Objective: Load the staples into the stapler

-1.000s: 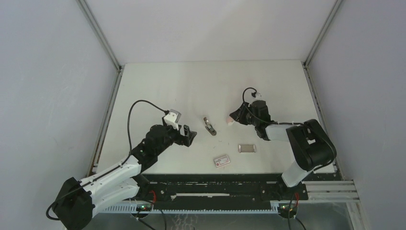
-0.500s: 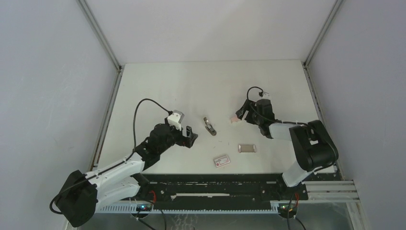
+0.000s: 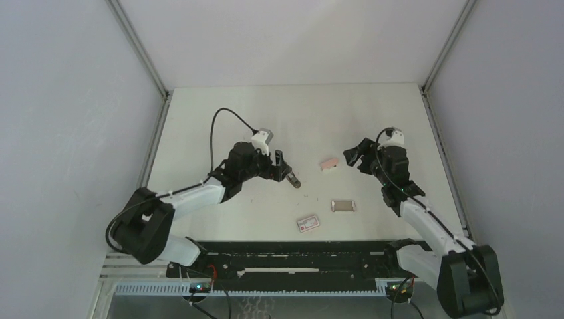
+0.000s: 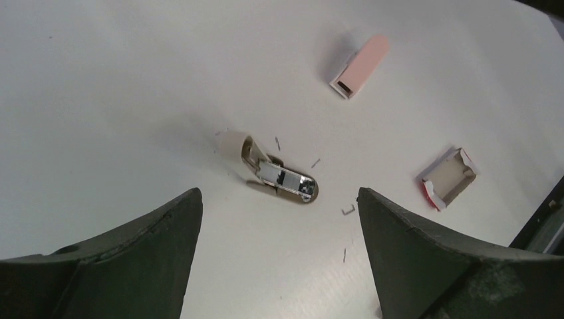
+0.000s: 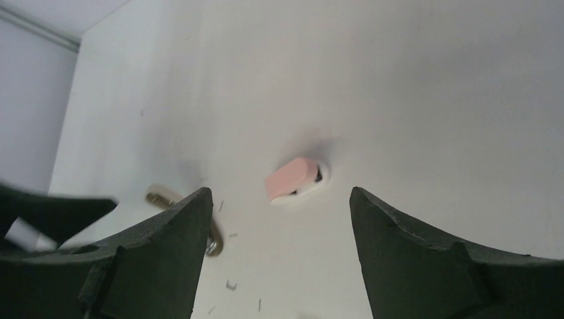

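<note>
White tabletop, stapler small, indistinct

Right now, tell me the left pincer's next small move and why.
Probably lower the open left pincer and close on the open metal stapler body: it lies framed between the fingers, not yet gripped, and needs steadying before the staples go in.

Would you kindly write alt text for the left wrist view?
Open dark jaws frame a cream-and-metal stapler mechanism lying on the white table, with loose staples scattered around it. A small pink stapler casing lies beyond it, and a pale-edged open tray, grey inside, lies to the right.
</note>
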